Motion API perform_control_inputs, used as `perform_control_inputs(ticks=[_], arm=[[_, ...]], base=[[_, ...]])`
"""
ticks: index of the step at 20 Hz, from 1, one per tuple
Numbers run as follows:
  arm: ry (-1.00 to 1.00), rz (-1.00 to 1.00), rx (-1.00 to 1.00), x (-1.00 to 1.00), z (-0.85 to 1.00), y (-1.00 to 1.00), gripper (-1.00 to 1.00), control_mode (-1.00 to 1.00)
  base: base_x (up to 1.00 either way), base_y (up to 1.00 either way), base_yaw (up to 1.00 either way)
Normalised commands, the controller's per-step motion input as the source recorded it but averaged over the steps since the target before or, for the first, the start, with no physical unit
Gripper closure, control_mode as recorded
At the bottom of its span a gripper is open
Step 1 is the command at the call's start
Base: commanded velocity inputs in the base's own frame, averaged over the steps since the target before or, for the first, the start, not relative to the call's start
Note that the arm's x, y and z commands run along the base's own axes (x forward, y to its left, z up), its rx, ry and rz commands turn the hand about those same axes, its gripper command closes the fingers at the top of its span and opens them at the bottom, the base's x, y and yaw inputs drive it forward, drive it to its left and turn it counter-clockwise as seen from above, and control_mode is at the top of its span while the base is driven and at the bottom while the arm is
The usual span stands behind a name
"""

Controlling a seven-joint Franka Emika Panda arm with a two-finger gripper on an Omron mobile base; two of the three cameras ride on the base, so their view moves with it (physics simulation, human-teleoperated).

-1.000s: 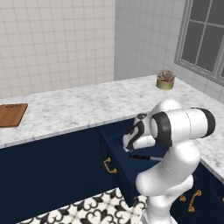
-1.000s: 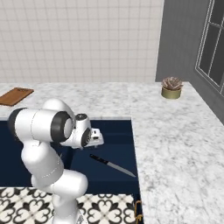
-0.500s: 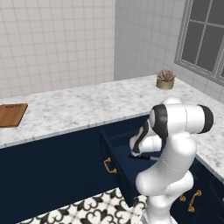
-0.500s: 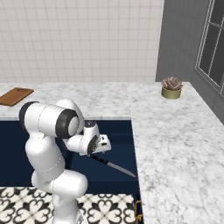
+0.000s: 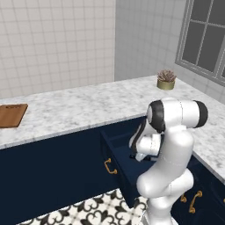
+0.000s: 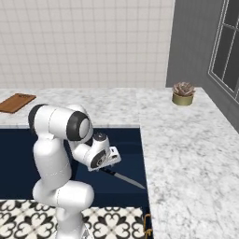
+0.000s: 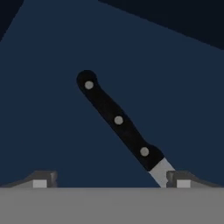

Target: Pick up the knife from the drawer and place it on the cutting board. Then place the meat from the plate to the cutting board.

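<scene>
1. Left base view: the drawer (image 5: 115, 154) is standing pulled out from the navy cabinets, so opening looks done. The cutting board (image 5: 12, 115) is sitting bare at the far left of the counter (image 5: 83, 103), well apart from the drawer; nothing on it yet. The arm is bending down into the drawer, and its own bulk is blocking sight of the drawer floor.
2. Right base view: the gripper (image 6: 110, 160) is hanging low inside the drawer, just over the knife (image 6: 122, 177), whose blade is pointing toward the counter edge on the right. The counter's edge is sitting close beside the blade tip, so little room that side; more open floor toward the left. A potted plant (image 6: 183, 93) is standing far off, no obstacle.
3. Hand view: the claw is spread wide, nothing pinched. Knife handle is lying diagonally on the drawer floor, blade end beside one fingertip (image 7: 179, 178). Judgement: pick not yet made; knife transfer and meat move both remaining.
</scene>
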Motion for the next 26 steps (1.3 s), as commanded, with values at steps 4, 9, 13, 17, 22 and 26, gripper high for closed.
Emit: perform_control_inputs(ticks=[4,9,13,17,22,26], arm=[[0.14,0.03,-0.02,0.22,-0.20,-0.07,-1.00,-1.00],[0.14,0.00,-0.02,0.22,-0.18,-0.14,-1.00,-1.00],[0.10,0.01,0.00,0.09,-0.02,-0.05,-1.00,-1.00],[0.04,0.06,0.00,0.01,0.00,-0.01,-1.00,-1.00],[0.00,0.07,-0.01,0.06,0.00,0.00,-1.00,-1.00],[0.00,0.06,0.00,0.26,0.00,0.00,-1.00,-1.00]], base=[[0.00,0.00,0.00],[0.00,0.00,0.00],[0.00,0.00,0.00],[0.00,0.00,0.00],[0.00,0.00,0.00],[0.00,0.00,0.00]])
